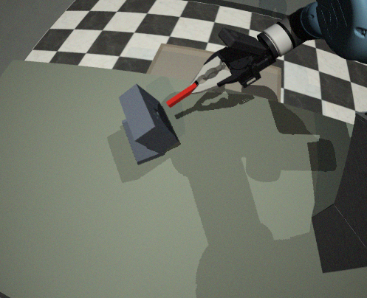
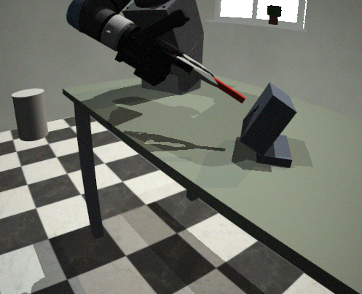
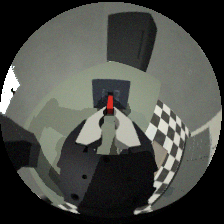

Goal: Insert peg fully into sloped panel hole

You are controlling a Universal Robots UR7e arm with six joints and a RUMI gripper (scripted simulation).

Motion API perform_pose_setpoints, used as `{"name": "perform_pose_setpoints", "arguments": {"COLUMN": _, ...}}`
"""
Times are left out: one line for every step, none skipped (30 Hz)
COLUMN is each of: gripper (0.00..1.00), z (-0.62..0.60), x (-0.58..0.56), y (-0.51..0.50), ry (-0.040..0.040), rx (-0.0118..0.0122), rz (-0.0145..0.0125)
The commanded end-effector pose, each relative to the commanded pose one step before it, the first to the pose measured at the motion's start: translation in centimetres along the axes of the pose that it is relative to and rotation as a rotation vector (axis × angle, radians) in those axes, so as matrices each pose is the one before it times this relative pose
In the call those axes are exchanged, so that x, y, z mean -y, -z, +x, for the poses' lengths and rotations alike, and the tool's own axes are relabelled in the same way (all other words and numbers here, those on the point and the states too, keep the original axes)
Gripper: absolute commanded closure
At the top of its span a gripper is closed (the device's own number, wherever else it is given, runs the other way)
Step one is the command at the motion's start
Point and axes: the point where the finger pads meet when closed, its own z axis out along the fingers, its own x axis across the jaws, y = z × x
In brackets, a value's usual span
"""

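A red peg (image 1: 182, 95) (image 2: 231, 90) (image 3: 110, 104) is held at one end by my gripper (image 1: 196, 84) (image 2: 215, 78) (image 3: 109, 107), which is shut on it. The peg points down and forward, its free end in the air a short way from the panel's hole side. The blue-grey sloped panel (image 1: 137, 112) (image 2: 269, 119) (image 3: 103, 85) leans on a small foot on the table. Its dark hole (image 1: 157, 112) (image 2: 255, 108) shows on the face toward the peg. In the wrist view the peg and fingers partly cover the hole area.
The panel's foot (image 1: 147, 156) (image 2: 274, 160) rests on the green table (image 1: 77, 221) (image 2: 334, 204). A dark block-like pedestal (image 1: 357, 192) (image 2: 189, 40) stands on the arm's side. The table's edge (image 2: 239, 215) runs past the panel, with the checkered floor below. A grey cylinder (image 2: 30, 116) stands beyond the table.
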Motion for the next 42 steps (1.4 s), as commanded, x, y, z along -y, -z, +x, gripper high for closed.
{"name": "perform_pose_setpoints", "arguments": {"gripper": 1.0, "z": 0.014, "x": 0.026, "y": -0.297, "ry": 0.0006, "rx": -0.00046, "rz": -0.00021}}
{"name": "perform_pose_setpoints", "arguments": {"gripper": 1.0, "z": 0.0, "x": 0.0, "y": -0.127, "ry": 0.0, "rx": 0.00001, "rz": 0.0}}
{"name": "perform_pose_setpoints", "arguments": {"gripper": 1.0, "z": 0.0, "x": 0.0, "y": -0.126, "ry": 0.0, "rx": 0.0, "rz": 0.00001}}
{"name": "perform_pose_setpoints", "arguments": {"gripper": 1.0, "z": -0.001, "x": 0.001, "y": -0.126, "ry": 0.0, "rx": -0.00001, "rz": 0.00002}}
{"name": "perform_pose_setpoints", "arguments": {"gripper": 1.0, "z": -0.002, "x": 0.003, "y": -0.125, "ry": 0.00001, "rx": -0.00002, "rz": 0.00004}}
{"name": "perform_pose_setpoints", "arguments": {"gripper": 1.0, "z": 0.0, "x": 0.0, "y": 0.0, "ry": 0.0, "rx": 0.0, "rz": 0.0}}
{"name": "perform_pose_setpoints", "arguments": {"gripper": 1.0, "z": 0.0, "x": 0.0, "y": 0.0, "ry": 0.0, "rx": 0.0, "rz": 0.0}}
{"name": "perform_pose_setpoints", "arguments": {"gripper": 1.0, "z": 0.001, "x": -0.001, "y": -0.126, "ry": 0.0, "rx": 0.00002, "rz": -0.00004}}
{"name": "perform_pose_setpoints", "arguments": {"gripper": 1.0, "z": 0.001, "x": -0.001, "y": -0.127, "ry": 0.0, "rx": 0.00001, "rz": -0.00001}}
{"name": "perform_pose_setpoints", "arguments": {"gripper": 1.0, "z": 0.001, "x": -0.001, "y": -0.127, "ry": 0.0, "rx": 0.0, "rz": 0.0}}
{"name": "perform_pose_setpoints", "arguments": {"gripper": 1.0, "z": 0.001, "x": -0.001, "y": -0.127, "ry": 0.0, "rx": 0.0, "rz": 0.0}}
{"name": "perform_pose_setpoints", "arguments": {"gripper": 1.0, "z": 0.001, "x": -0.001, "y": -0.127, "ry": 0.0, "rx": 0.0, "rz": 0.0}}
{"name": "perform_pose_setpoints", "arguments": {"gripper": 1.0, "z": 0.001, "x": -0.001, "y": -0.127, "ry": 0.0, "rx": 0.0, "rz": 0.0}}
{"name": "perform_pose_setpoints", "arguments": {"gripper": 1.0, "z": 0.001, "x": -0.001, "y": -0.127, "ry": 0.0, "rx": 0.0, "rz": 0.0}}
{"name": "perform_pose_setpoints", "arguments": {"gripper": 1.0, "z": 0.001, "x": -0.001, "y": -0.127, "ry": 0.0, "rx": 0.0, "rz": 0.0}}
{"name": "perform_pose_setpoints", "arguments": {"gripper": 1.0, "z": 0.001, "x": -0.001, "y": -0.127, "ry": 0.0, "rx": 0.0, "rz": 0.0}}
{"name": "perform_pose_setpoints", "arguments": {"gripper": 1.0, "z": 0.001, "x": -0.001, "y": -0.127, "ry": 0.0, "rx": 0.0, "rz": 0.0}}
{"name": "perform_pose_setpoints", "arguments": {"gripper": 1.0, "z": 0.001, "x": -0.001, "y": -0.127, "ry": 0.0, "rx": 0.0, "rz": 0.0}}
{"name": "perform_pose_setpoints", "arguments": {"gripper": 1.0, "z": 0.002, "x": -0.001, "y": -0.125, "ry": 0.0, "rx": 0.0, "rz": 0.0}}
{"name": "perform_pose_setpoints", "arguments": {"gripper": 1.0, "z": 0.002, "x": -0.001, "y": -0.116, "ry": 0.0, "rx": 0.0, "rz": 0.0}}
{"name": "perform_pose_setpoints", "arguments": {"gripper": 1.0, "z": 0.001, "x": -0.001, "y": -0.104, "ry": 0.0, "rx": 0.0, "rz": 0.0}}
{"name": "perform_pose_setpoints", "arguments": {"gripper": 1.0, "z": 0.001, "x": -0.001, "y": -0.091, "ry": 0.0, "rx": 0.0, "rz": 0.0}}
{"name": "perform_pose_setpoints", "arguments": {"gripper": 1.0, "z": 0.0, "x": 0.0, "y": 0.0, "ry": 0.0, "rx": 0.0, "rz": 0.0}}
{"name": "perform_pose_setpoints", "arguments": {"gripper": 1.0, "z": 0.0, "x": 0.0, "y": 0.0, "ry": 0.0, "rx": 0.0, "rz": 0.0}}
{"name": "perform_pose_setpoints", "arguments": {"gripper": 1.0, "z": 0.001, "x": 0.0, "y": -0.055, "ry": 0.0, "rx": 0.0, "rz": 0.0}}
{"name": "perform_pose_setpoints", "arguments": {"gripper": 1.0, "z": 0.001, "x": 0.0, "y": -0.043, "ry": 0.0, "rx": 0.0, "rz": 0.0}}
{"name": "perform_pose_setpoints", "arguments": {"gripper": 1.0, "z": 0.0, "x": 0.0, "y": -0.027, "ry": 0.0, "rx": 0.0, "rz": 0.0}}
{"name": "perform_pose_setpoints", "arguments": {"gripper": 1.0, "z": 0.0, "x": 0.001, "y": -0.054, "ry": 0.0, "rx": 0.0, "rz": 0.0}}
{"name": "perform_pose_setpoints", "arguments": {"gripper": 1.0, "z": 0.0, "x": 0.001, "y": -0.082, "ry": 0.0, "rx": 0.0, "rz": 0.0}}
{"name": "perform_pose_setpoints", "arguments": {"gripper": 1.0, "z": 0.0, "x": 0.001, "y": -0.104, "ry": 0.0, "rx": 0.0, "rz": 0.0}}
{"name": "perform_pose_setpoints", "arguments": {"gripper": 1.0, "z": 0.0, "x": 0.001, "y": -0.108, "ry": 0.0, "rx": 0.0, "rz": 0.0}}
{"name": "perform_pose_setpoints", "arguments": {"gripper": 1.0, "z": 0.0, "x": 0.001, "y": -0.108, "ry": 0.0, "rx": 0.0, "rz": 0.0}}
{"name": "perform_pose_setpoints", "arguments": {"gripper": 1.0, "z": 0.0, "x": 0.001, "y": -0.108, "ry": 0.0, "rx": 0.0, "rz": 0.0}}
{"name": "perform_pose_setpoints", "arguments": {"gripper": 1.0, "z": 0.0, "x": 0.001, "y": -0.108, "ry": 0.0, "rx": 0.0, "rz": 0.0}}
{"name": "perform_pose_setpoints", "arguments": {"gripper": 1.0, "z": 0.0, "x": 0.001, "y": -0.108, "ry": 0.0, "rx": 0.0, "rz": 0.0}}
{"name": "perform_pose_setpoints", "arguments": {"gripper": 1.0, "z": 0.0, "x": 0.0, "y": -0.109, "ry": 0.0, "rx": 0.0, "rz": 0.0}}
{"name": "perform_pose_setpoints", "arguments": {"gripper": 1.0, "z": 0.0, "x": 0.0, "y": -0.109, "ry": 0.0, "rx": 0.0, "rz": 0.0}}
{"name": "perform_pose_setpoints", "arguments": {"gripper": 1.0, "z": 0.0, "x": 0.0, "y": -0.109, "ry": 0.0, "rx": 0.0, "rz": 0.0}}
{"name": "perform_pose_setpoints", "arguments": {"gripper": 1.0, "z": 0.0, "x": 0.0, "y": -0.109, "ry": 0.0, "rx": 0.0, "rz": 0.0}}
{"name": "perform_pose_setpoints", "arguments": {"gripper": 1.0, "z": 0.0, "x": 0.0, "y": 0.0, "ry": 0.0, "rx": 0.0, "rz": 0.0}}
{"name": "perform_pose_setpoints", "arguments": {"gripper": 1.0, "z": 0.0, "x": 0.0, "y": 0.0, "ry": 0.0, "rx": 0.0, "rz": 0.0}}
{"name": "perform_pose_setpoints", "arguments": {"gripper": 1.0, "z": 0.0, "x": 0.0, "y": -0.109, "ry": 0.0, "rx": 0.0, "rz": 0.0}}
